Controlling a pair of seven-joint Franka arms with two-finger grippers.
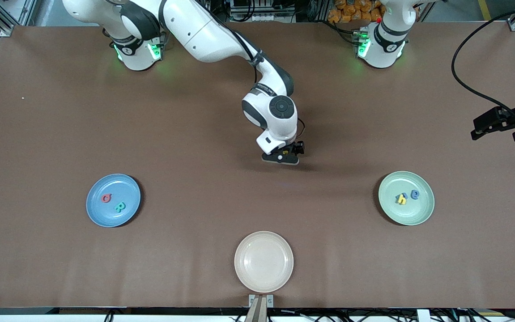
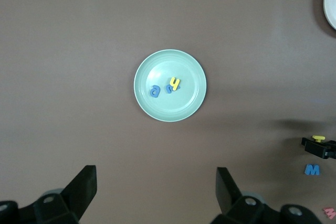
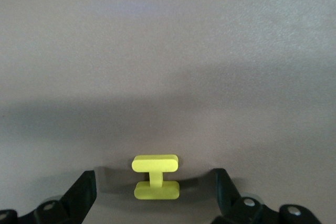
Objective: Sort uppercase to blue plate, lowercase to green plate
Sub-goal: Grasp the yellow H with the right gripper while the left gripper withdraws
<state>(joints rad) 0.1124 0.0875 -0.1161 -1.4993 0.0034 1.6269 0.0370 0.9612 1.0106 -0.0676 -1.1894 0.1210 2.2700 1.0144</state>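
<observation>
The blue plate (image 1: 98, 214) holds a red Q (image 1: 106, 197) and a teal R (image 1: 120, 206). On the green plate (image 1: 407, 217), also (image 2: 152, 106), lie a yellow h (image 1: 401, 200), a blue a (image 1: 414, 194) and another blue letter (image 2: 168, 88). A yellow H (image 3: 155, 177) rests on the table mid-table. My right gripper (image 1: 284, 157), also (image 3: 154, 192), is down around it, open, fingers apart from it on both sides. Beside it lie a blue W (image 2: 312, 169) and a red letter (image 2: 329, 212), both hidden in the front view. My left gripper (image 1: 496, 121), also (image 2: 156, 176), waits open and empty above the table's left-arm end.
A cream plate (image 1: 264, 286) stands near the table's front edge, nearer to the front camera than the yellow H. A black cable (image 1: 463, 85) hangs over the table toward the left arm's wrist.
</observation>
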